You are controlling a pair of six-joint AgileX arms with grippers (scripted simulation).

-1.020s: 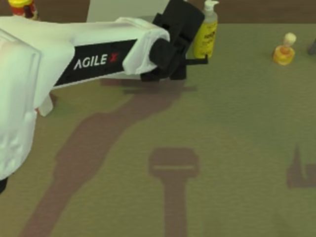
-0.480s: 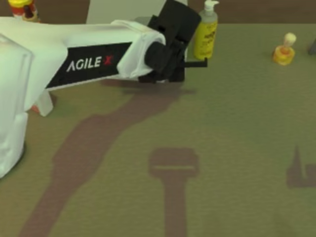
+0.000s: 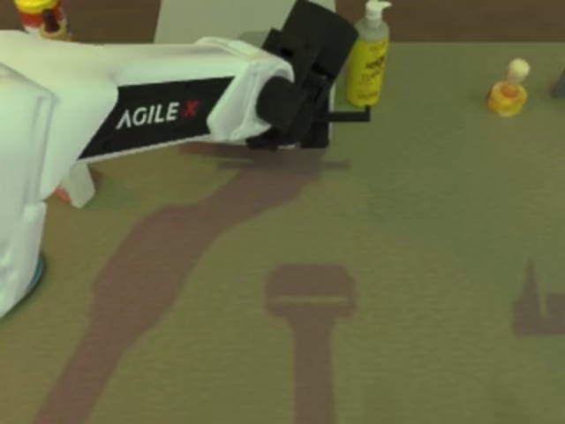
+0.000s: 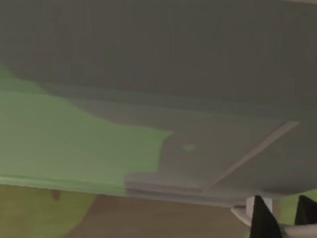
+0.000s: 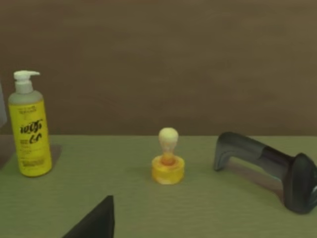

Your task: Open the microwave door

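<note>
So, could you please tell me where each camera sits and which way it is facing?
Top view: above the table, looking down; the left arm reaches to the microwave.
Left wrist view: on the left arm, close against the microwave's grey panel and green floor; the left gripper shows.
Right wrist view: low, facing the back wall.
Shared: the top and right wrist views show the yellow pump bottle.

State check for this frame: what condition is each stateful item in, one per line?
microwave door: fills the left wrist view; open or closed cannot be told.
left gripper: at the microwave's front, by the yellow pump bottle.
yellow pump bottle: upright.
small yellow-based item: upright.
dark scanner: lying on the table.
</note>
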